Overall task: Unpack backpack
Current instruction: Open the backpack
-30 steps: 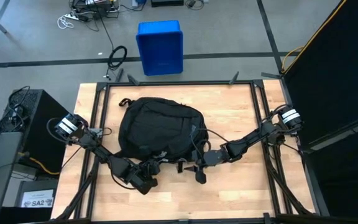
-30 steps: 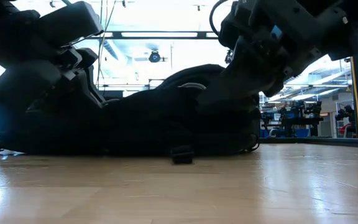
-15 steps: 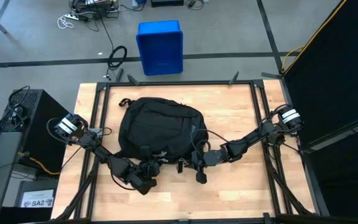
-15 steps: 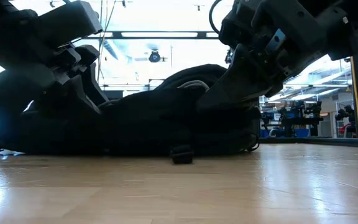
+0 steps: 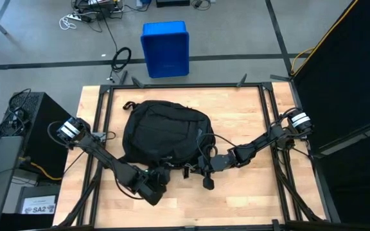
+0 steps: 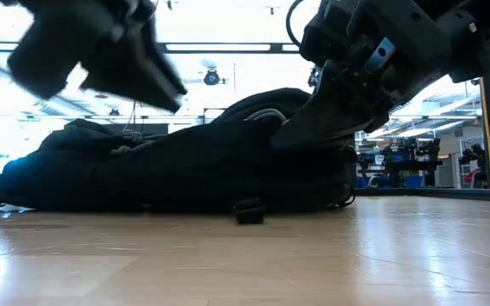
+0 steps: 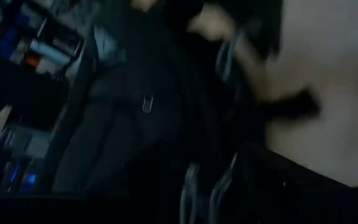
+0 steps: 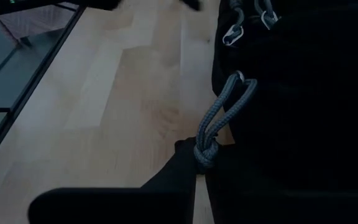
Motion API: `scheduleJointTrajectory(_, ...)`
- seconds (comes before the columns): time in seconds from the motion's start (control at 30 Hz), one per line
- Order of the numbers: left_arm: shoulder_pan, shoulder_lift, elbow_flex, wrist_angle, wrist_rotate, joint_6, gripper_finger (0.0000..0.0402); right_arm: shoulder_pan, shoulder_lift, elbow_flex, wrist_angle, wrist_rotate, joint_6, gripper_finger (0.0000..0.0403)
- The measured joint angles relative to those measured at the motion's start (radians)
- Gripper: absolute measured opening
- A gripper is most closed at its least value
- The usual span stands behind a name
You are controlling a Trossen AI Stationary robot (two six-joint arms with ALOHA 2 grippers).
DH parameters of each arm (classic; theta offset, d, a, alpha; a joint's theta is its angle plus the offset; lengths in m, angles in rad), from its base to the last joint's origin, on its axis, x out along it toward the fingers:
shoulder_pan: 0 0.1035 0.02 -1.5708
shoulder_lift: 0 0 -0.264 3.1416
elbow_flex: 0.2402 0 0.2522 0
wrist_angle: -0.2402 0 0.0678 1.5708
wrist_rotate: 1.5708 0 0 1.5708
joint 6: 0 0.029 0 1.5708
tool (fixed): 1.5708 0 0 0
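The black backpack (image 5: 162, 131) lies flat on the middle of the wooden table, its rounded bulk showing in the low view (image 6: 185, 170). My right gripper (image 5: 196, 168) is at the backpack's near right edge, shut on a grey cord zipper pull (image 8: 225, 109). More grey pulls (image 8: 232, 31) hang farther along the same edge. My left gripper (image 5: 160, 178) hangs above the backpack's near left corner, raised clear of it in the low view (image 6: 156, 81). The left wrist view is blurred and shows the backpack (image 7: 135, 124) with two grey cord pulls (image 7: 191, 186). My right gripper holds the grey cord pull by its knotted end (image 8: 204, 152), pinched between the two fingers (image 8: 179, 171). The fingers slant down from the table's right and slightly far side. The cord's loop (image 8: 232, 93) runs from the knot up to the backpack's edge, which rests on the table.
A black strap buckle (image 6: 248, 211) lies on the wood in front of the backpack. A blue bin (image 5: 165, 48) stands on the floor beyond the far edge. Black frame rails (image 5: 105, 122) run along the table's sides. Bare wood (image 5: 249, 192) lies at the near right.
My left gripper has risen off the backpack's near left part and drawn a little toward the table's near edge. My right gripper has stayed where it was at the near right edge and has shut there. The backpack has not shifted.
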Motion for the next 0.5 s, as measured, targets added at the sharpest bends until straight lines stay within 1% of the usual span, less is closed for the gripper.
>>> scheduleJointTrajectory(0.1, 0.000, 0.000, 0.000, 0.133, 0.031, 0.090, 0.0184, 0.000, 0.000, 0.000, 0.000, 0.000, 0.000, 0.0001)
scheduleJointTrajectory(0.17, 0.008, 0.014, 0.000, 0.187, 0.057, 0.113, 0.0184, 0.000, 0.000, 0.000, 0.000, 0.000, 0.000, 0.0001)
scheduleJointTrajectory(0.5, 0.053, 0.139, 0.000, 0.235, 0.075, 0.125, 0.0184, 0.000, 0.000, 0.000, 0.001, 0.000, 0.000, 0.0000)
